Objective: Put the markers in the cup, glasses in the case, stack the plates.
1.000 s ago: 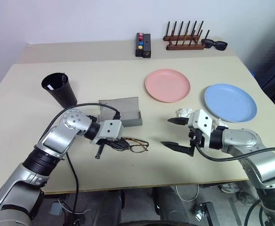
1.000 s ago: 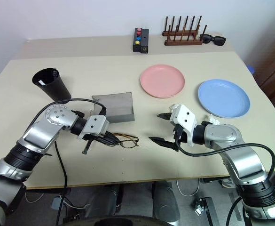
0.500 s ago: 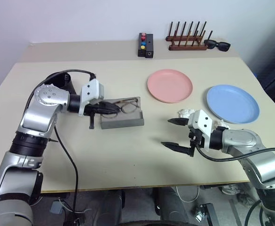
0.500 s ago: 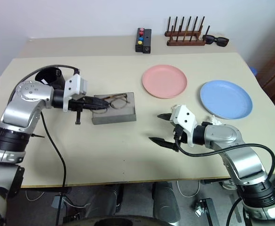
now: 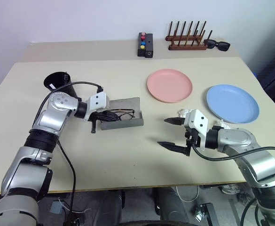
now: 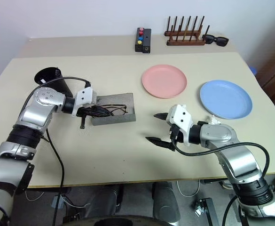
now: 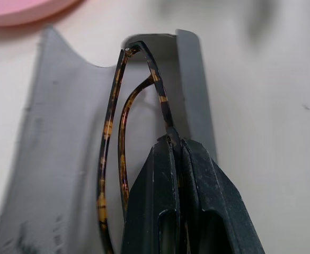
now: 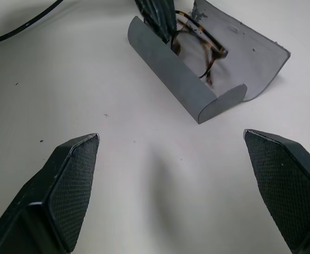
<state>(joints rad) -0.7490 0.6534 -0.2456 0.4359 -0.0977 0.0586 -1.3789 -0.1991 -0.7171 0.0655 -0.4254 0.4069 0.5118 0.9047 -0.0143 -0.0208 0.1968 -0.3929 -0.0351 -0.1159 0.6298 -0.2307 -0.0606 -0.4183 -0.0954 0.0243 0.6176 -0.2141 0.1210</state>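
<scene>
Left eye view sets the left tool [image 5: 110, 114] over the open grey case [image 5: 121, 117], its two black fingers pressed together on the frame of the glasses [image 5: 123, 113]. The left wrist view shows the same grip close up: the fingers [image 7: 168, 180] pinch the thin tortoise-patterned front rim of the glasses, and the rest of the frame hangs inside the trough of the case, between its low front wall and the raised lid behind. Whether the frame rests on the case floor I cannot tell.

The black cup [image 5: 58, 83] stands upright just behind the left arm, near the surface's left side. The pink plate [image 5: 169, 85] lies to the right of the case, well apart from it, and the blue plate [image 5: 232, 103] lies further right again; the two plates are side by side, not stacked, with a gap between them.

The right tool [image 5: 174, 133] is held above the bare surface [image 5: 128, 160] in front of the plates, its fingers spread wide with nothing between them. The right wrist view looks past those two parted fingertips [image 8: 70, 185] towards the case and the glasses in it.

At the far edge stand a small black box with coloured buttons [image 5: 144, 44], a wooden peg rack [image 5: 186, 40] and black sunglasses [image 5: 216, 44] beside it
</scene>
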